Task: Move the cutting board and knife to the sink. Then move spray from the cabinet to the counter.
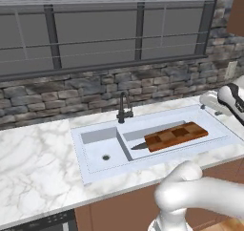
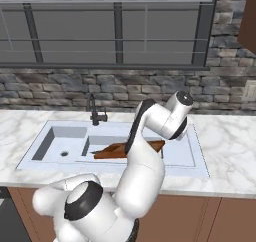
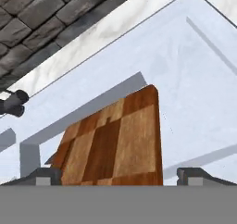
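Cutting board (image 1: 176, 135) in sink (image 1: 95, 170)

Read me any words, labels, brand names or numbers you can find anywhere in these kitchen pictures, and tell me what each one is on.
None: no readable text anywhere.
The cutting board in the sink carries only its checker pattern.
The faucet, the counter and the stone wall are unmarked.
The wall plate at the right is blank.

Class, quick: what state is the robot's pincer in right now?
Pincer: open, holding nothing, above the cutting board lying in the sink.
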Robot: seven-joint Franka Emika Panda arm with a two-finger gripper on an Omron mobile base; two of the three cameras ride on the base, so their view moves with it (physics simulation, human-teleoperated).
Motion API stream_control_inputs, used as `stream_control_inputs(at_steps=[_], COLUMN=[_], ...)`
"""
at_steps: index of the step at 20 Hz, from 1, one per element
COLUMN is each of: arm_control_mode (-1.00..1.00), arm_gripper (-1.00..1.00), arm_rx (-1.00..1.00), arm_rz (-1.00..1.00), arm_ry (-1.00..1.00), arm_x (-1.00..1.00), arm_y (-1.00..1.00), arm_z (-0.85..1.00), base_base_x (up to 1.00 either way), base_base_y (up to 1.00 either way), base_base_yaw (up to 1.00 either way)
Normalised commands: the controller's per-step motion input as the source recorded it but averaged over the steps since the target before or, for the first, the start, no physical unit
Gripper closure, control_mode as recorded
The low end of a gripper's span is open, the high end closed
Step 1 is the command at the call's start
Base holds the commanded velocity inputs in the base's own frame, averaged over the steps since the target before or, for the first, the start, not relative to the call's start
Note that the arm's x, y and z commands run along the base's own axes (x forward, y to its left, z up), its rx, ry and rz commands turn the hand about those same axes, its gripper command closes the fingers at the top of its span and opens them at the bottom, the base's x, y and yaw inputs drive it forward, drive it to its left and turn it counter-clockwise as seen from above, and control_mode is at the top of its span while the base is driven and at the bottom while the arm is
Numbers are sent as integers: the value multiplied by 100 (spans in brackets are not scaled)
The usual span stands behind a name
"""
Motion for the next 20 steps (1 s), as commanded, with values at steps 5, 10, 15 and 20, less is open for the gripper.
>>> stream_control_inputs(at_steps=[5, 10, 15, 20], arm_control_mode=[-100, -100, -100, -100], arm_gripper=[-100, -100, -100, -100], arm_rx=[-29, -38, -20, -6], arm_rz=[0, 0, 4, 5], arm_ry=[-9, 3, 2, -5], arm_x=[-74, -45, -91, -99], arm_y=[8, 23, 35, 73], arm_z=[77, 76, 79, 66], base_base_x=[0, 0, 0, 0], base_base_y=[0, 0, 0, 0], base_base_yaw=[0, 0, 0, 0])
